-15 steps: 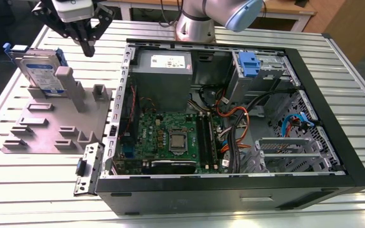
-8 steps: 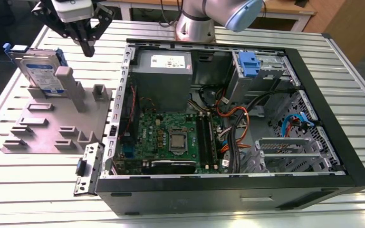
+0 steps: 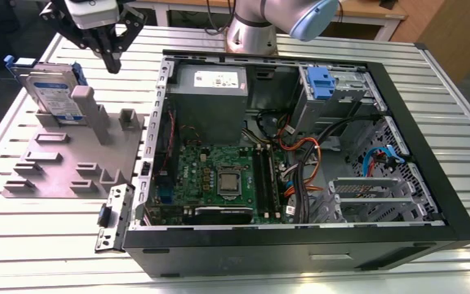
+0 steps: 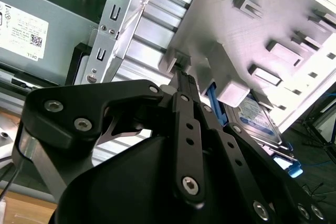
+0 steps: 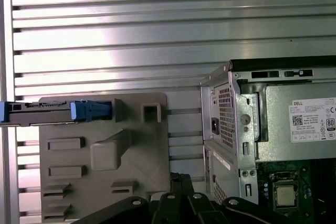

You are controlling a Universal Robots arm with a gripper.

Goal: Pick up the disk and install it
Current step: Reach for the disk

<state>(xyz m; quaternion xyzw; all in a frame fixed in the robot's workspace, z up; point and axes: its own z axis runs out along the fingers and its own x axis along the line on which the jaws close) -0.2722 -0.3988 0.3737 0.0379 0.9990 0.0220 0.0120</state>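
Black gripper, fingers pinched together and empty, hangs above the grey fixture, near the disk, which stands on edge in it. Judged: pick-up step, grasp not yet made; it calls for opened fingers squared over the disk's top edge. Post crowds the disk; open case alongside.

The disk near the jaws is silver, with a white-and-blue label and a blue frame. The gripper is black. The stand under the jaws is plain grey. The table has shiny silver stripes.
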